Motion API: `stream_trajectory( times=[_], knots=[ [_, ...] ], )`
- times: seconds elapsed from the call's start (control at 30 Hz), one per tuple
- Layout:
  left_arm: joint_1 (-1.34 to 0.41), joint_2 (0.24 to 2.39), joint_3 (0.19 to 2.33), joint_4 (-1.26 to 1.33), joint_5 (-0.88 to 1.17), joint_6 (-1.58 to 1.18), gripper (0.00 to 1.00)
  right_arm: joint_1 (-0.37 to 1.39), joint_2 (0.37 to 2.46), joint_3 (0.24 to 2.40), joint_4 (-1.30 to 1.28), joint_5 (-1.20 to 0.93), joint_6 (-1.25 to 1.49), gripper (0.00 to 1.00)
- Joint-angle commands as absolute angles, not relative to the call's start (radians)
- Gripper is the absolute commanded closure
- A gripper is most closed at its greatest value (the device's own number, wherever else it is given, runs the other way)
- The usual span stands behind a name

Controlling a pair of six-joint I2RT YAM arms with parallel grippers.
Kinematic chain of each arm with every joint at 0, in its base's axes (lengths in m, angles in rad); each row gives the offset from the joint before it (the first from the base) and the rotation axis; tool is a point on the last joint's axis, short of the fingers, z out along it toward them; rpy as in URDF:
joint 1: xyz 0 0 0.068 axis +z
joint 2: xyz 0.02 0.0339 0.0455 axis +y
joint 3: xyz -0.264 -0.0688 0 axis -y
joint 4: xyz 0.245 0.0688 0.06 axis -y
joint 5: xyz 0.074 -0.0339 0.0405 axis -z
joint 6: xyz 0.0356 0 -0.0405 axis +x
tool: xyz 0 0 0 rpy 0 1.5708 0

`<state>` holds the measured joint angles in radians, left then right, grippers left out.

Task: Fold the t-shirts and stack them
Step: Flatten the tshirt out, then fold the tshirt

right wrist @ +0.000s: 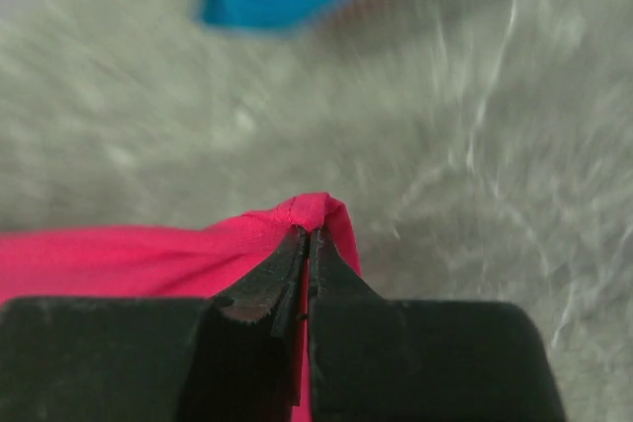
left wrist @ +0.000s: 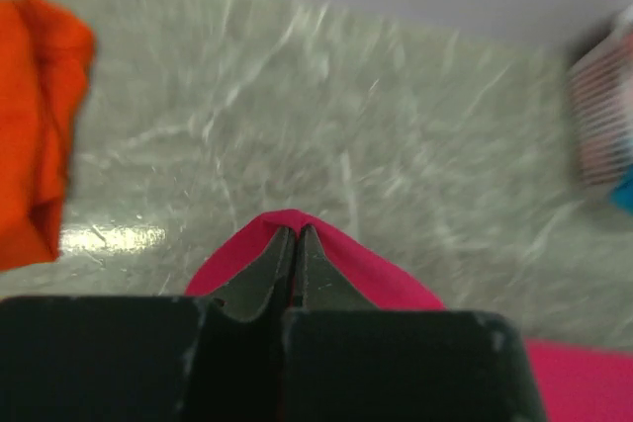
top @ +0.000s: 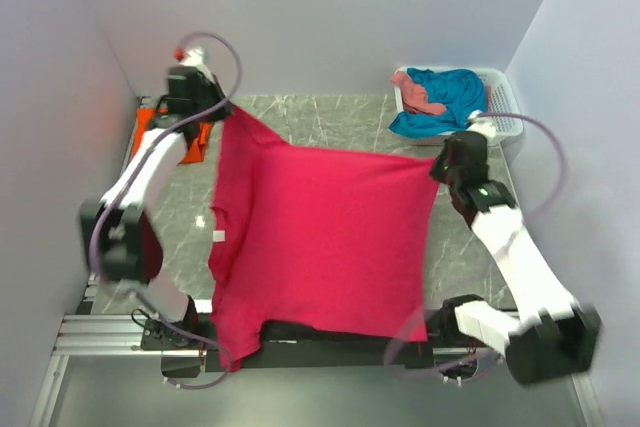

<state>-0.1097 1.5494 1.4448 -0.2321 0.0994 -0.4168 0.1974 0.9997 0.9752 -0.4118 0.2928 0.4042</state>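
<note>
Left gripper (left wrist: 295, 234) and right gripper (right wrist: 309, 234) are each clamped fully closed, with a corner of the magenta-pink t-shirt (top: 320, 237) pinched between the fingertips. The shirt is held stretched between the two grippers above the marble table (top: 330, 117), and its remaining cloth is spread back toward the arm bases. An orange t-shirt (left wrist: 35, 126) is seen just left of the left gripper, while a teal-blue t-shirt (top: 455, 97) and a salmon-pink t-shirt (top: 418, 95) are bundled in the white slatted basket (top: 505, 117) just beyond the right gripper.
</note>
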Motion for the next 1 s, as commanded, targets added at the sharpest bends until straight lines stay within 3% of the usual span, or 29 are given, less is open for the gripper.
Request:
stream_trajectory(
  times=[0.0, 0.13, 0.37, 0.6, 0.97],
  knots=[
    [-0.107, 1.728, 1.491, -0.11, 0.209, -0.318, 1.0, 0.111, 1.15, 0.891, -0.175, 0.146, 0.411, 1.0],
    [-0.109, 2.056, 1.752, -0.227, 0.232, -0.292, 0.99, 0.063, 1.458, 1.006, -0.173, 0.092, 0.364, 1.0],
    [-0.118, 2.246, 1.924, -0.253, 0.219, -0.308, 0.99, 0.049, 1.689, 1.17, -0.235, 0.101, 0.353, 1.0],
    [-0.129, 2.192, 1.898, -0.342, 0.075, -0.402, 1.0, 0.048, 1.684, 1.186, -0.291, 0.12, 0.36, 1.0],
    [-0.236, 1.821, 1.545, -0.523, -0.247, -0.745, 1.0, 0.049, 1.526, 1.086, -0.328, 0.08, 0.341, 1.0]
  ],
)
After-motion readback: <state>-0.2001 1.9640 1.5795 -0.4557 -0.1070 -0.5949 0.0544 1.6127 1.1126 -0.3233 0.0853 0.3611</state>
